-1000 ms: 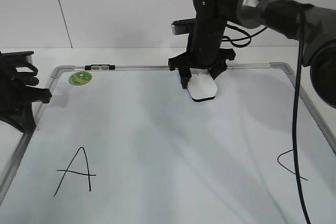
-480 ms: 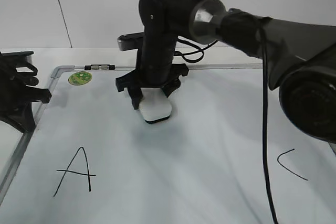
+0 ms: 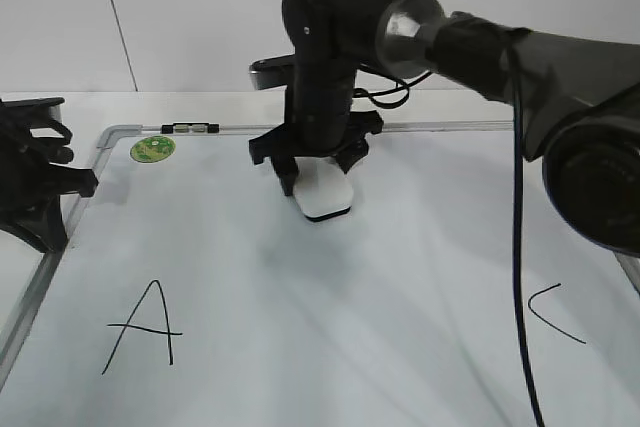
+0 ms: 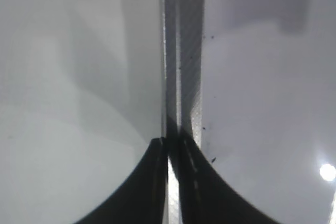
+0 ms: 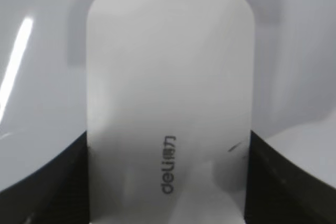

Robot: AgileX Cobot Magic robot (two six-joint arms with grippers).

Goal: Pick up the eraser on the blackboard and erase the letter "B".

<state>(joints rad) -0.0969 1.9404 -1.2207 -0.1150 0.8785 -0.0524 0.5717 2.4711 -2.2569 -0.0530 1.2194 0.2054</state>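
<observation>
Right wrist view: the right gripper [image 5: 168,182] clamps the smooth white rounded-rectangular plastic eraser [image 5: 170,98] by its long sides, near the far edge of the pale dry-erase blackboard [image 3: 420,277]. Rigid, light, probably slippery. The left gripper's [image 4: 173,150] fingers meet, empty.

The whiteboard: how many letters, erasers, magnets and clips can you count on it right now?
Letters: 2, the "A" and the "C"; no "B" shows
Erasers: 1, the white eraser in the right gripper
Magnets: 1, the green magnet
Clips: 1, the clip on the frame
Total: 5
</observation>
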